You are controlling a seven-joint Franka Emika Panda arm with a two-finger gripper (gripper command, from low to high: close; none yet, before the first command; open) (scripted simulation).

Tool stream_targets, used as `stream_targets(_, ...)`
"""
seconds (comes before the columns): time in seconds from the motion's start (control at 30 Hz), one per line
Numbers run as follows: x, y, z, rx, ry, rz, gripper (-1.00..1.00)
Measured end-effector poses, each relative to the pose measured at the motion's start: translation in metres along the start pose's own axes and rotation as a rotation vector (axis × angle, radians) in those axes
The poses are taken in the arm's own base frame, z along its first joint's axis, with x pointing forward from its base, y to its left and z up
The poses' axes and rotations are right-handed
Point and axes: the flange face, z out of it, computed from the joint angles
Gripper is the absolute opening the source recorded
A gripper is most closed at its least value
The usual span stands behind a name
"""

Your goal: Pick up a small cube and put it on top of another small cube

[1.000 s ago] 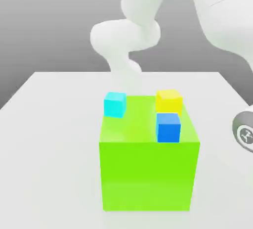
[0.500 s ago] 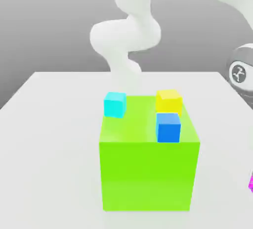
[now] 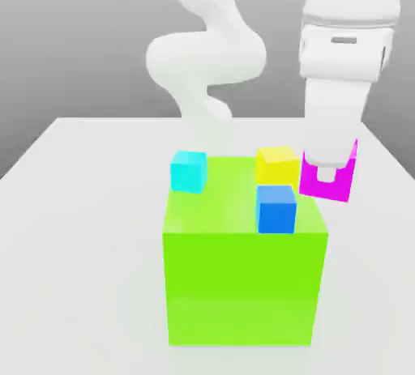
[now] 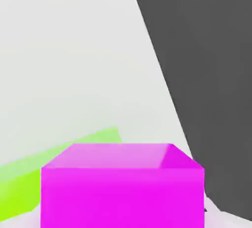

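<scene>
My gripper is shut on the small magenta cube and holds it in the air just off the exterior view's right side of the big green cube, beside the yellow small cube. The magenta cube looms close in the hand view, with a strip of the green cube behind it. On the green cube's top stand three small cubes: the yellow one at the back, a blue one in front of it, and a cyan one at the back toward the exterior view's left.
The green cube stands on a white table with open surface on both sides. The arm's white links rise behind the green cube. In the hand view, the table's edge gives way to dark floor.
The arm has swung in from the exterior view's right. The magenta cube rose from the lower right edge to beside the yellow cube, still in the gripper's hold. The other cubes have not moved.
</scene>
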Motion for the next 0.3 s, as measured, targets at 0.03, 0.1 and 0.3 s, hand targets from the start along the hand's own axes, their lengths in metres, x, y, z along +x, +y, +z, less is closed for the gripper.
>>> stream_targets(0.03,-0.011,0.006,-0.007,-0.002,0.0,0.031,-1.0)
stream_targets(0.1,-0.018,0.011,0.006,-0.003,0.0,0.056,-1.0)
stream_targets(0.3,-0.021,0.013,0.044,-0.004,0.0,0.064,1.0)
